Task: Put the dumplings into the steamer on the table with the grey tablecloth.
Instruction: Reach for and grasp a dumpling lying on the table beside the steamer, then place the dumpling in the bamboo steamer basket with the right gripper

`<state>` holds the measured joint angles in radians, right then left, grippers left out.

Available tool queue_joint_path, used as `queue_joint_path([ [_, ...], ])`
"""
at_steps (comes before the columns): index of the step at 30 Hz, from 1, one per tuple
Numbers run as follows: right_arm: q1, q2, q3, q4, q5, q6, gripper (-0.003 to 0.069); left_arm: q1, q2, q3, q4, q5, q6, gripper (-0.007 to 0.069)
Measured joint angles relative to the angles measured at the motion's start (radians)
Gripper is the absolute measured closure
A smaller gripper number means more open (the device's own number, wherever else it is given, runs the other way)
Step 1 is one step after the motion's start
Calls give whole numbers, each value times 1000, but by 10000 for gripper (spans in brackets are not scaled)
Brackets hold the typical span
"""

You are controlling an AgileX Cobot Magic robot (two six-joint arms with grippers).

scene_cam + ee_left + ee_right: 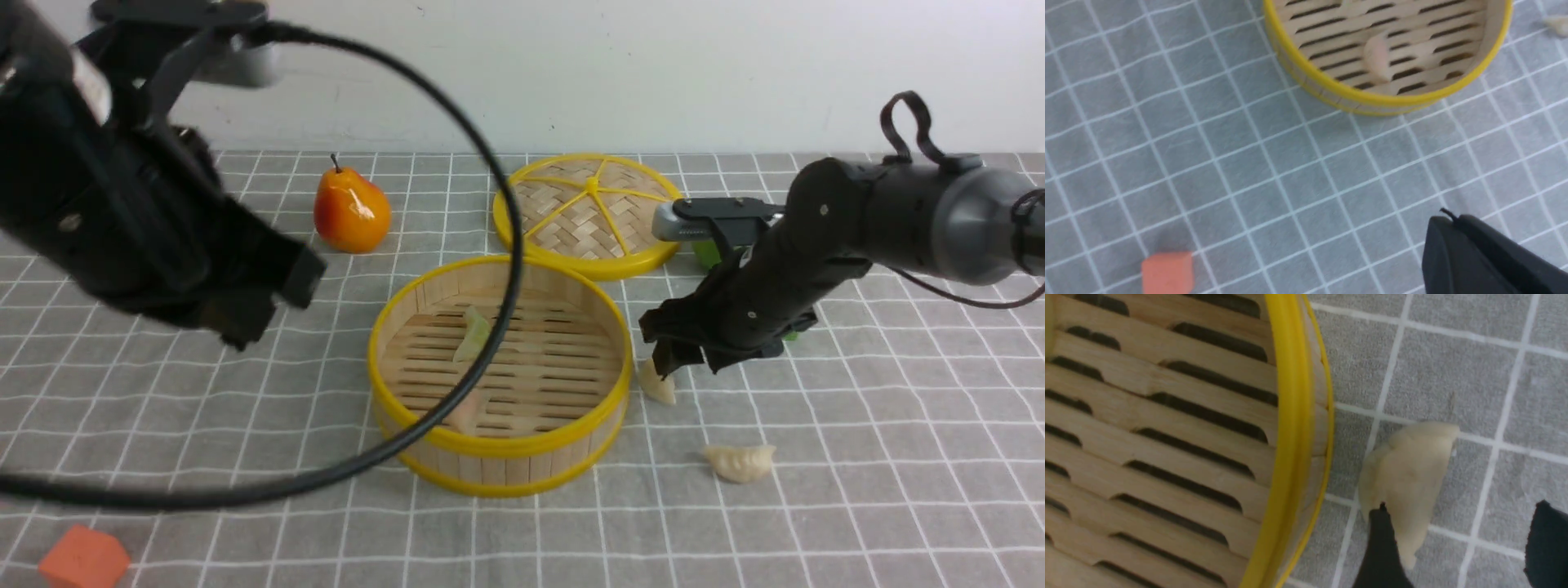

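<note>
The steamer point(500, 446) stands mid-table on the grey tablecloth point(857, 457). A pale green dumpling point(472, 333) and a pinkish dumpling point(462, 416) lie inside it. One cream dumpling point(658, 384) lies just right of the steamer and another point(740, 462) lies nearer the front. My right gripper point(690, 359) is open and low over the first cream dumpling point(1404, 477); one fingertip point(1382, 539) overlaps its edge next to the steamer rim point(1290, 416). My left gripper point(241, 322) is raised at the left, shut and empty point(1447, 220). The left wrist view shows the steamer point(1384, 100) and the pinkish dumpling point(1376, 55).
An orange pear point(351, 211) and the flat woven lid point(584, 214) lie behind the steamer. A green cube point(707, 253) shows behind my right arm. An orange cube point(82, 559) sits at the front left. My left arm's black cable point(510, 245) loops across the steamer.
</note>
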<state>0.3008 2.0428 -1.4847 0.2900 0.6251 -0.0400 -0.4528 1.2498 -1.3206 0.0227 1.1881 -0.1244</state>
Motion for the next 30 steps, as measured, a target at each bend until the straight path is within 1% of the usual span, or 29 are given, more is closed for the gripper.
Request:
queue_joint_path([
  [2,2,22,-8,15,-12,-4,233,0,-59,85,36,-22,-34,638],
  [5,12,39,-13,25,-17,-28,308,0,-129,197,56,-49,-80,638],
  [7,20,45,-13,27,-17,-55,386,0,-184,285,60,-77,-98,638],
  [8,21,46,-13,27,-17,-61,405,0,-196,302,60,-83,-100,638],
  [9,25,47,-13,30,-17,-85,478,0,-245,369,65,-113,-106,638],
  [10,27,47,-14,31,-19,-97,495,0,-272,401,71,-125,-106,638],
  [11,27,46,-16,30,-17,-124,496,0,-324,454,82,-142,-107,638],
  [13,27,44,-24,21,-9,-141,496,0,-372,497,88,-151,-107,638],
  [17,27,14,-118,-46,95,-171,496,0,-572,649,103,-176,-109,638],
  [20,27,-18,-195,-59,160,-176,496,0,-695,748,112,-220,-109,638],
  [24,51,-43,-300,24,190,-189,496,0,-814,869,113,-339,-109,638],
  [26,90,-34,-316,79,177,-217,496,0,-867,915,111,-425,-109,638],
  [28,115,-17,-317,100,166,-231,496,0,-884,928,112,-460,-109,638],
  [30,161,48,-318,122,132,-236,496,0,-911,950,112,-500,-109,638],
])
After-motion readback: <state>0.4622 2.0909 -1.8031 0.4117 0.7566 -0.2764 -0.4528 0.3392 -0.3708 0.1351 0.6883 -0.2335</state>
